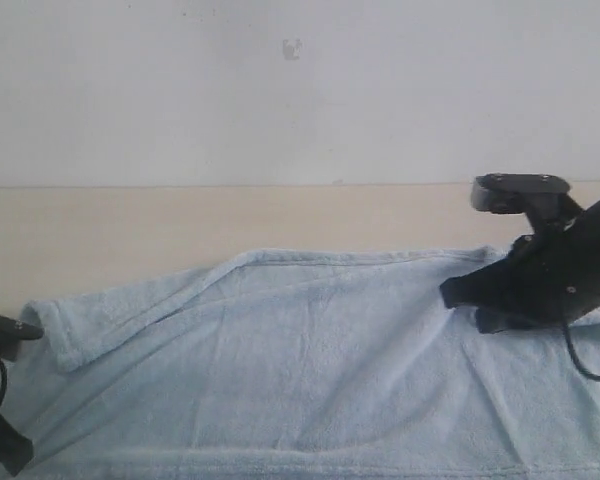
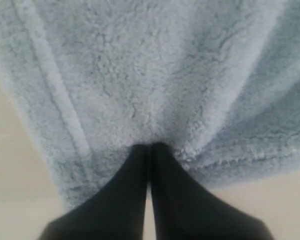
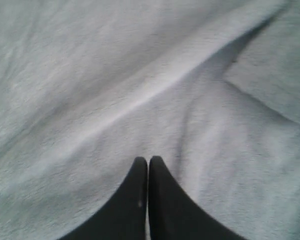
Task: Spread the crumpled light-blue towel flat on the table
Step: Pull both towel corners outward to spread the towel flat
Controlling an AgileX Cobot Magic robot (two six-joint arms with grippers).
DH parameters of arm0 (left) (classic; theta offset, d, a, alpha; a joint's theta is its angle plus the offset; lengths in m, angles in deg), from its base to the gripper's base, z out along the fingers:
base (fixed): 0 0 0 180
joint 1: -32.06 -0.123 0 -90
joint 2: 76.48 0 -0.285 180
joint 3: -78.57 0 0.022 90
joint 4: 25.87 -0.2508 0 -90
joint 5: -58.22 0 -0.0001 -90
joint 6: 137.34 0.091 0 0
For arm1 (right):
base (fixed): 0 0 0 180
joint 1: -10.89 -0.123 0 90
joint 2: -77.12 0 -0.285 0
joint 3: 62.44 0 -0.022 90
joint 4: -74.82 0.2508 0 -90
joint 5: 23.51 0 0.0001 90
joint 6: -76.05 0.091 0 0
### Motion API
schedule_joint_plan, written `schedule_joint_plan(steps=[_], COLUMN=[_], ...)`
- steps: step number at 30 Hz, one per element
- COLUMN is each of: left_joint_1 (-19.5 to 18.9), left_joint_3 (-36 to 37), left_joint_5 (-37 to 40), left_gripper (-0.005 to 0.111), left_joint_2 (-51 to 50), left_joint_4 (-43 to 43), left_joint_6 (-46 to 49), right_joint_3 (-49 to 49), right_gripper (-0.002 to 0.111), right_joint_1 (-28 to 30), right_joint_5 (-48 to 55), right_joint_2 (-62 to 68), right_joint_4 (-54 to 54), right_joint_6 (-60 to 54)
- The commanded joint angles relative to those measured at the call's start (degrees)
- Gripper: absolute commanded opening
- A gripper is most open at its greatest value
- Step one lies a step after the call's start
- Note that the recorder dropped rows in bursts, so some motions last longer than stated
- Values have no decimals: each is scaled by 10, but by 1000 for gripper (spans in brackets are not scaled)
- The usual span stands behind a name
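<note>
Framing the scene were a pale wall (image 1: 280, 100) with a small mark (image 1: 292, 48) and, in front of it, the beige desk (image 1: 130, 225). A black cable (image 1: 583, 368) looped from the right arm (image 1: 570, 270) down over the cloth, and a camera (image 1: 520, 190) sat above that arm's wrist.

The light-blue towel (image 1: 310, 370) lay across the desk, stretching from the left hand (image 2: 150, 146) to past the right hand (image 3: 148, 159) and filling the space between them. Near the left hand a flap (image 1: 130, 310) of the towel was folded over onto itself, its hemmed edge running towards the right hand.

The left hand's fingers were pressed together on the towel's edge, with pleats of cloth converging at their tips and bare desk on both sides of them. The right hand was closed too, its tips low over the cloth, with fabric on every side and a long ridge (image 3: 140, 95) just ahead. Whether it pinched any fabric I could not tell.

Only the exterior view showed the folded flap and the towel's spread. The left wrist view alone showed the gathered pleats, and the right wrist view showed the ridge.
</note>
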Motion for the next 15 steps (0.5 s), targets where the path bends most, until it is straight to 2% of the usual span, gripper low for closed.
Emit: schedule_joint_plan(steps=[1,4,8,11,15], left_joint_1=[0,0,0,0,0], left_joint_3=[20,16,16,16,21], left_joint_5=[26,-3,-67,-110,-146], left_gripper=[4,4,4,4,4], left_joint_2=[49,108,187,218,213], left_joint_4=[31,71,154,195,213], left_joint_6=[-9,3,65,106,107], right_joint_3=[2,6,48,96,117], right_gripper=[0,0,0,0,0], right_joint_1=[95,130,139,139,139], right_joint_5=[32,51,6,-34,-34], right_joint_2=[-7,-6,-6,-6,-6], right_joint_4=[-13,-13,-56,-141,-231], right_joint_6=[9,9,18,101,187])
